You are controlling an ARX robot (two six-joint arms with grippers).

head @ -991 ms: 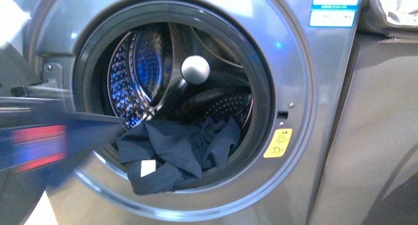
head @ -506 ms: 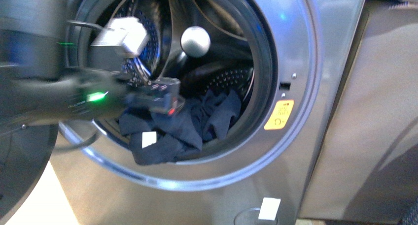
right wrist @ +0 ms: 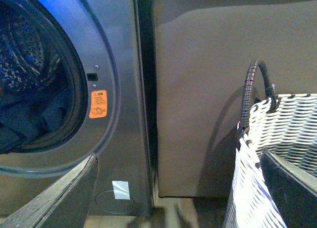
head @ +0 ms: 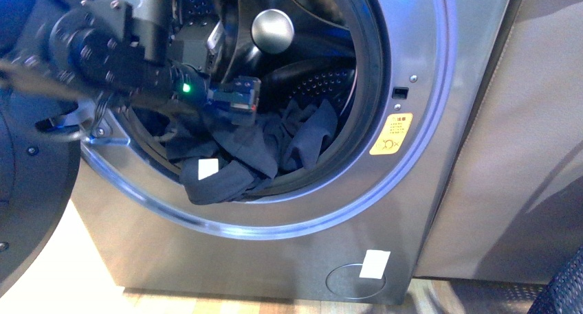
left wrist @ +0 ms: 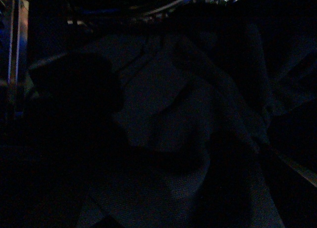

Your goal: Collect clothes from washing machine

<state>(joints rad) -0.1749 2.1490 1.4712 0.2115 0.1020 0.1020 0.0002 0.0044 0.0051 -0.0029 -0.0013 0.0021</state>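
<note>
Our left arm (head: 117,60) is black and chunky. Back from the jaws we see a bright green light (head: 184,88), then big round joints (head: 86,49) with little screws.

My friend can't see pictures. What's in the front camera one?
The robot's left gripper is inside the open washing machine porthole, close above a heap of dark navy clothes that spills over the rim. One garment shows a small white tag.

The clothes (head: 261,152) are matt cloth, the washing machine (head: 240,259) glossy metal.
</note>
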